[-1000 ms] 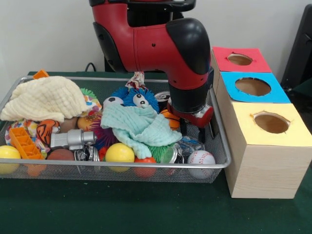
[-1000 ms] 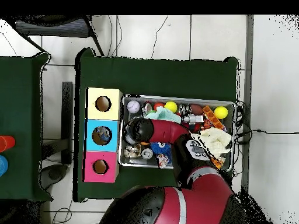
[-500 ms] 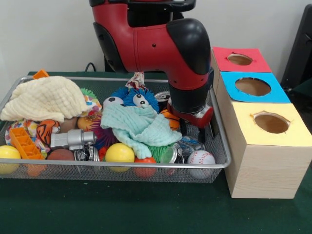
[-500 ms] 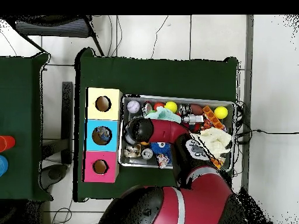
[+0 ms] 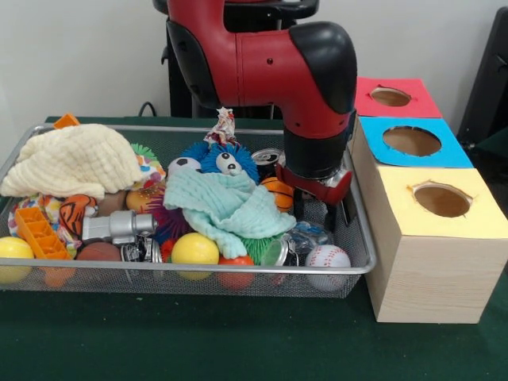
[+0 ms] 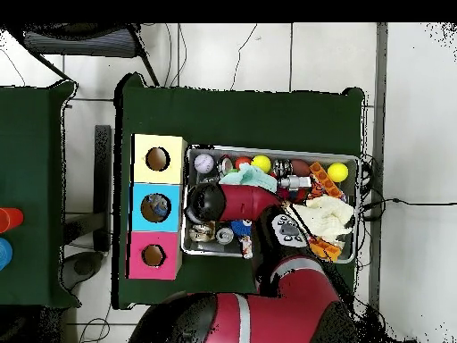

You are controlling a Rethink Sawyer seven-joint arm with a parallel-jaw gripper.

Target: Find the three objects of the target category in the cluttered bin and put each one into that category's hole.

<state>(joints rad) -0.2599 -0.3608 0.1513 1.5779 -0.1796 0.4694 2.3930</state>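
The gripper is seen lowered into the right end of the wire bin, close to the wall that faces the box with three holes. Its dark fingers reach down among the clutter, spread wide apart, and nothing can be seen held between them. Just below the gripper a baseball lies in the bin's front right corner, beside crumpled clear plastic. A small orange basketball is partly hidden behind the gripper's red mount. A mint-green cloth is draped over the middle of the pile, with a blue fuzzy toy with googly eyes behind it and a yellow ball in front of it. At the left end a cream cloth covers other toys, and a second yellow ball is pressed into the front left corner. On the box, the red, blue and yellow holes are all uncovered. In the overhead view the arm is seen stretched across the bin toward the box side.
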